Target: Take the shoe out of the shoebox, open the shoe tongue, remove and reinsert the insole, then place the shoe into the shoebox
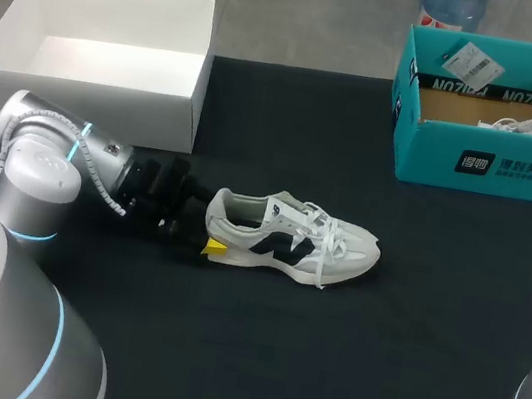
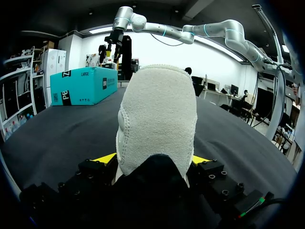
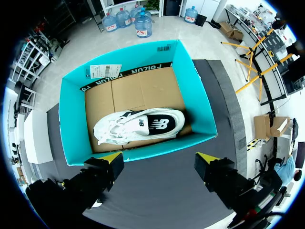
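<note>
Just in front of the white box (image 1: 90, 96), the left end effector (image 2: 153, 162) is clamped on the heel of the shoe (image 1: 292, 238). The shoe stands on its sole mid-worktop (image 1: 323, 350), long axis running straight away from the fingers and toe pointing right, so this arm is much the nearer, with open worktop around the toe. At the far right, the right end effector (image 3: 159, 164) hangs with fingers apart above the teal shoebox (image 1: 494, 165), where a second shoe (image 3: 138, 125) lies.

White shoe (image 2: 157, 119) between the jaws
</note>
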Robot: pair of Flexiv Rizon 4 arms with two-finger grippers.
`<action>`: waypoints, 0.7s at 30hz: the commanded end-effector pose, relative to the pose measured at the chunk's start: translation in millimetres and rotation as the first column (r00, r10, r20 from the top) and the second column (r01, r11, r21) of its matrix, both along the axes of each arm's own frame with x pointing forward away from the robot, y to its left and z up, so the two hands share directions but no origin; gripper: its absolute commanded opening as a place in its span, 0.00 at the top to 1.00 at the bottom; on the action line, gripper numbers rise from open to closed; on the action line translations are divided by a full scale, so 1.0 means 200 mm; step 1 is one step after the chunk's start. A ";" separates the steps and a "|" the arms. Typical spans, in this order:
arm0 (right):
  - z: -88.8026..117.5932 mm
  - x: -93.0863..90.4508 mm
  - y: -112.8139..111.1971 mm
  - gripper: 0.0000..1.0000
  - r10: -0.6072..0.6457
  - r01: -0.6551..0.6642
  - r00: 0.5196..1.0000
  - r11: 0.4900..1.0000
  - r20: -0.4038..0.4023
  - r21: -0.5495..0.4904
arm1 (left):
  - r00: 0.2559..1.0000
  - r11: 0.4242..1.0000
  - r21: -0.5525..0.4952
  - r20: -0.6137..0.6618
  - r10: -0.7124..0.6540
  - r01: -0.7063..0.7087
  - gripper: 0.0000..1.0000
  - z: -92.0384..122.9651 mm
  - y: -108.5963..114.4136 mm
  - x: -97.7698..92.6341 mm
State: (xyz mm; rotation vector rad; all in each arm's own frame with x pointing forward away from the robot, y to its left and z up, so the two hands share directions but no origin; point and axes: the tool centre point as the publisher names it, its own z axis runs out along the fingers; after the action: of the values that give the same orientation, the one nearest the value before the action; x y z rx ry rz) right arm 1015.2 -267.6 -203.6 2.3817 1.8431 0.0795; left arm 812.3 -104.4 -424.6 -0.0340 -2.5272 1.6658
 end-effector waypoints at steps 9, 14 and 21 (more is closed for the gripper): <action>0.00 0.00 0.00 0.00 -0.001 0.001 1.000 1.000 0.001 -0.001 | 1.000 1.000 0.003 -0.001 0.000 0.000 1.00 0.01 0.00 0.00; 0.00 0.00 0.00 0.00 -0.001 0.001 1.000 1.000 0.001 -0.001 | 1.000 1.000 0.003 -0.001 0.000 0.000 1.00 0.01 0.00 0.00; -0.01 -0.02 0.09 0.00 -0.012 0.012 1.000 1.000 -0.004 -0.008 | 1.000 1.000 0.003 -0.001 0.000 0.000 1.00 0.01 0.00 0.00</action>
State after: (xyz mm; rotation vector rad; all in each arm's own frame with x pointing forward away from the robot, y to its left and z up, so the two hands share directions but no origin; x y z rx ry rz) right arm 1013.6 -261.6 -204.1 2.3965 1.8415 0.0829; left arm 812.3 -104.3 -424.6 -0.0338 -2.5273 1.6656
